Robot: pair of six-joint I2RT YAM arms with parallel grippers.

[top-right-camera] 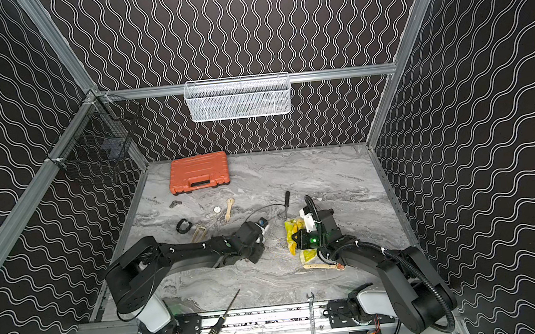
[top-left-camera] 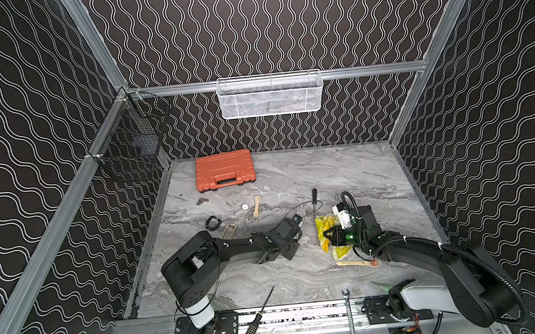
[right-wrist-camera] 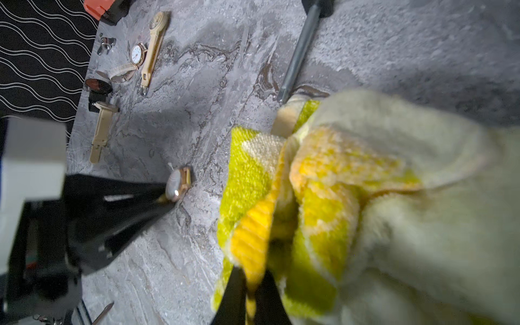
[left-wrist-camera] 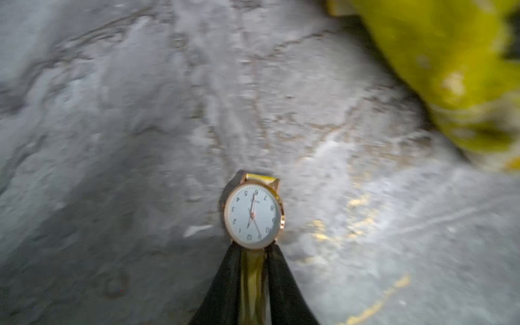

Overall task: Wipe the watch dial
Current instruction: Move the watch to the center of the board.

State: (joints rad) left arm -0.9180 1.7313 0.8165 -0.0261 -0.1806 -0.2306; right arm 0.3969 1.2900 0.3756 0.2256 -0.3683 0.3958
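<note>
Our left claw [left-wrist-camera: 253,251] is pinched narrow on the gold strap [left-wrist-camera: 252,277] of a round, white-faced watch [left-wrist-camera: 254,215] with a rose-gold case, so we hold the watch by that strap, the dial [left-wrist-camera: 247,222] turned toward the left wrist camera. In both top views this grip sits near the middle of the grey marble-patterned table [top-left-camera: 303,271], and we cannot tell whether the watch touches the surface. Just to its right, and apart from it, we see a crumpled yellow, orange and cream terry cloth [right-wrist-camera: 351,197]. Our right claw [right-wrist-camera: 251,284] is closed on a fold of that cloth, which bunches over its fingertips, while a black-handled steel screwdriver [right-wrist-camera: 298,56] lies beyond, its tip at the cloth's far edge.
</note>
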